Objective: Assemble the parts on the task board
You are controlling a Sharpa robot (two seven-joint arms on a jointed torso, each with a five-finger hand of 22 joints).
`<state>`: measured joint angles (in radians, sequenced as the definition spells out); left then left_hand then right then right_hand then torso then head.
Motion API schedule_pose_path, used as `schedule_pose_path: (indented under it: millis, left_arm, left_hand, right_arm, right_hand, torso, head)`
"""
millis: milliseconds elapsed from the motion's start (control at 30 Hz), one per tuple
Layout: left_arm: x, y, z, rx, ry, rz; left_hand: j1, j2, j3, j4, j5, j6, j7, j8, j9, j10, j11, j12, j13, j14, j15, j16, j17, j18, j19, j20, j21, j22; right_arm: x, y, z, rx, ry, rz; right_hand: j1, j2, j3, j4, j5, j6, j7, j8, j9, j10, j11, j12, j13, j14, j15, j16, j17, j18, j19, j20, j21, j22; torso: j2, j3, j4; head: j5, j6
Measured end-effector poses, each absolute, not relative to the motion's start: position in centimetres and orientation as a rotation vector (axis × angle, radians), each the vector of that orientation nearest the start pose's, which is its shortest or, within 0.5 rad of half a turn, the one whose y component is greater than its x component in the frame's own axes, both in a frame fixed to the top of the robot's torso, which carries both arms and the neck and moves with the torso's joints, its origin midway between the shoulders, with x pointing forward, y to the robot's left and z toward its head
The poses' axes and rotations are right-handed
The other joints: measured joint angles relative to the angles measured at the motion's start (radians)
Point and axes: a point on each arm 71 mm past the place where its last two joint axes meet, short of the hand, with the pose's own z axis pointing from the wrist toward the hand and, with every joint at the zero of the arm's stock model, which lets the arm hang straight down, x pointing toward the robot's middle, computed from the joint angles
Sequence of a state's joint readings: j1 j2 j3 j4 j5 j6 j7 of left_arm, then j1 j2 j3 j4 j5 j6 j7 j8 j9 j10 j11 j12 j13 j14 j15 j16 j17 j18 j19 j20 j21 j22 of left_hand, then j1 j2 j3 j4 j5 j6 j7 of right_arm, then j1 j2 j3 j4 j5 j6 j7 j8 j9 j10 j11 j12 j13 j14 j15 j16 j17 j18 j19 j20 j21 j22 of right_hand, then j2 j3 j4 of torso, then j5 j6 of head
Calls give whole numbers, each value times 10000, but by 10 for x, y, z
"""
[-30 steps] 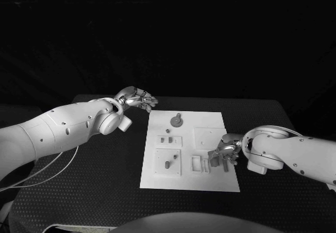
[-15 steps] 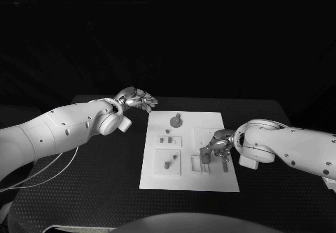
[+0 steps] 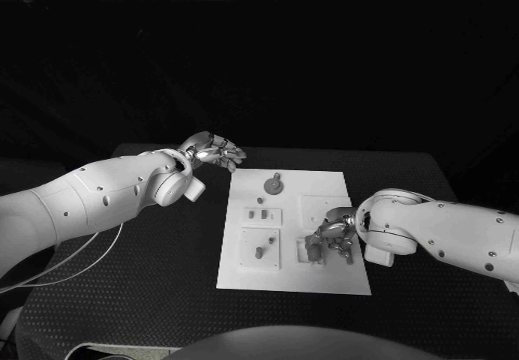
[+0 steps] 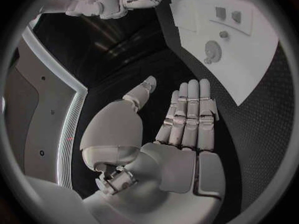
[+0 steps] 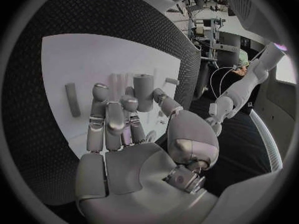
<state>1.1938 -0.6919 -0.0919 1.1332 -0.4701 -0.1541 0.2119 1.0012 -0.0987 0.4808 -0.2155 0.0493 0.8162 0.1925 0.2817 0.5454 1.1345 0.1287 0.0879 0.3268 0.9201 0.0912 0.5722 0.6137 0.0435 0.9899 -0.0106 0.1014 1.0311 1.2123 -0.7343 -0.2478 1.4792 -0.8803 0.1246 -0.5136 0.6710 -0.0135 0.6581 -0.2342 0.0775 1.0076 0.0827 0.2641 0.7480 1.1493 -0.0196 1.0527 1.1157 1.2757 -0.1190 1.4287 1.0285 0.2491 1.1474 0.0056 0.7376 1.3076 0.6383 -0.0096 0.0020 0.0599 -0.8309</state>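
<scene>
My right hand (image 3: 330, 238) is down on the near right part of the white task board (image 3: 244, 279), thumb and fingers pinching an upright grey cylindrical part (image 5: 143, 91) there. Beside it a slim grey bar (image 5: 72, 99) lies flat. My left hand (image 3: 213, 152) hovers off the board's far left corner, fingers apart, holding nothing.

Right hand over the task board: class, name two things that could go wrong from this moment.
1. The right hand is gripping an upright grey cylinder; setting it down off-centre might tip it.
2. A loose grey bar lies on the task board beside the hand; a sweep might knock it away.
</scene>
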Motion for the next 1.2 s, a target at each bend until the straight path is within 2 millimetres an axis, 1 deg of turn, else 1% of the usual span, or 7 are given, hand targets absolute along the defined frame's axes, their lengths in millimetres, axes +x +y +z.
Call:
schedule_pose_path:
  millis: [267,333,500,600,867,1100,1200]
  left_arm:
    - [541,240,-230,-7251,17483,-11479]
    - [541,240,-230,-7248,17486,-11484]
    - [541,240,-230,-7247,17490,-11488]
    - [541,240,-230,-7250,17490,-11483]
    - [541,240,-230,-7249,17495,-11488]
    - [540,240,-230,-7246,17501,-11495]
    - [540,240,-230,-7247,17501,-11494]
  left_hand:
    - [0,0,0,0,0,0,0,0,0,0,0,0,9,0,0,-40,4,-2,0,0,0,-1]
    - [0,0,0,0,0,0,0,0,8,0,0,0,9,0,0,-40,10,-3,0,0,0,-1]
    - [0,0,0,0,0,0,0,0,8,0,0,0,17,0,0,-40,10,-4,0,0,0,-2]
    - [0,0,0,0,0,0,0,0,8,0,0,0,17,0,0,-40,21,-5,0,0,0,5]
    - [0,0,0,0,0,0,0,0,7,0,0,0,25,0,0,-40,21,-5,0,0,0,6]
    - [0,0,0,0,0,0,0,0,15,0,0,0,32,0,0,-39,35,-6,0,0,0,5]
    - [0,0,0,0,0,0,0,0,15,0,0,0,34,0,0,-39,35,-6,0,0,0,5]
  right_arm:
    - [440,-179,-299,2271,25868,4419]
    - [441,-179,-301,2294,25868,4385]
    - [442,-182,-305,2418,25869,4219]
    - [443,-183,-307,2454,25872,4170]
    - [441,-180,-309,2434,25890,4269]
    - [441,-178,-310,2442,25882,4323]
    - [440,-177,-311,2470,25889,4330]
  right_hand:
    - [-49,-50,-19,92,0,0,2,-45,1,1,1,0,0,-2,3,0,0,3,0,1,0,0]
    - [-89,-89,-41,123,0,0,2,-50,2,1,2,0,0,-3,5,0,0,2,0,1,0,0]
    - [-208,-76,-38,264,0,1,3,-95,5,16,16,0,1,-10,13,0,-8,9,-5,-3,0,0]
    - [-208,-76,-37,265,0,2,4,-109,6,16,16,0,0,-12,16,0,-8,20,-42,-35,0,0]
    - [-207,-78,-37,265,0,25,26,-107,-3,17,17,1,1,-17,12,0,-8,51,-44,-35,0,-1]
    - [-211,-82,-38,264,-2,26,27,-107,-3,17,18,0,2,-18,13,-1,-8,50,-44,-34,0,-1]
    - [-484,-250,-131,397,0,46,35,-124,-21,12,23,-40,2,-110,1,-1,-84,58,-44,-34,0,0]
  torso:
    - [3,5,-3]
    - [3,4,-3]
    - [3,3,-3]
    - [1,6,-5]
    - [0,12,-17]
    - [0,12,-17]
    - [0,6,-17]
  head:
    - [27,-33]
    - [27,-33]
    - [30,-30]
    - [44,-38]
    - [109,-81]
    - [115,-87]
    - [116,-95]
